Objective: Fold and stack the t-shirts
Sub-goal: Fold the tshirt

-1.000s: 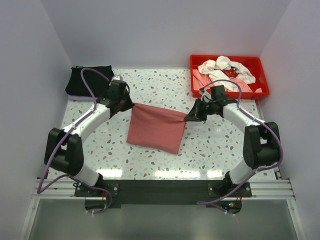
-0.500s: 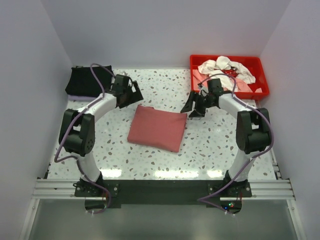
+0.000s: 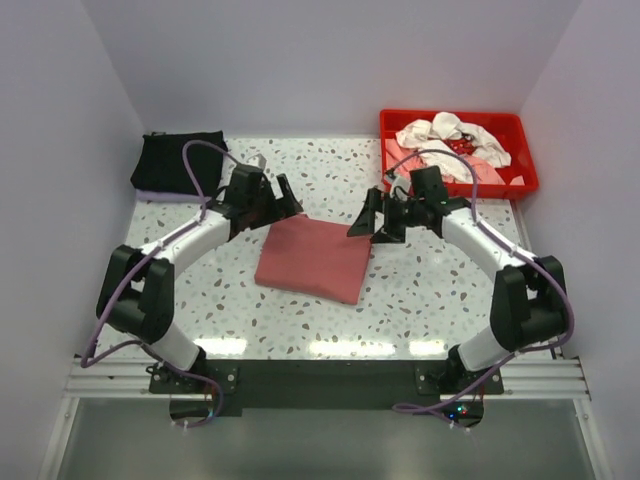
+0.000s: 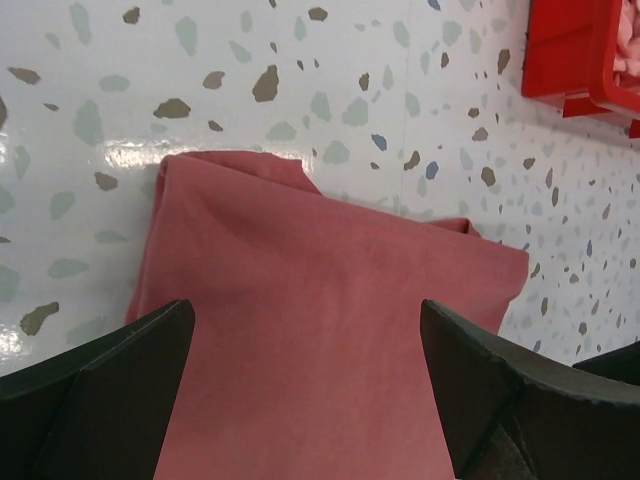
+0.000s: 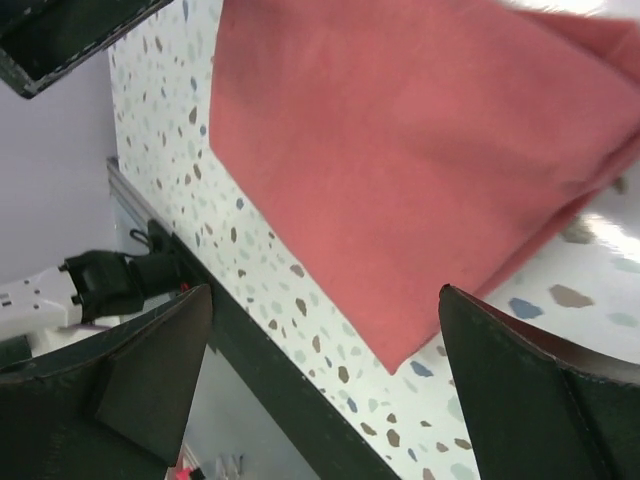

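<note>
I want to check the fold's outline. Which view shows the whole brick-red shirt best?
Top external: the whole folded brick-red shirt lies flat, with almost all of its outline visible. The left wrist view cuts off its lower part at the frame; the right wrist view loses one side off-frame.

Landmark: brick-red t-shirt, folded flat mid-table.
Its far-left corner: left gripper, jaws spread wide, nothing between them.
Its far-right corner: right gripper, jaws spread likewise.
Between those: narrow gap over its far edge.
Near side: bare table.
Far left, well apart: black t-shirt against the wall.
Far right: red tray, raised rim, heaped with white and pink shirts.
</note>
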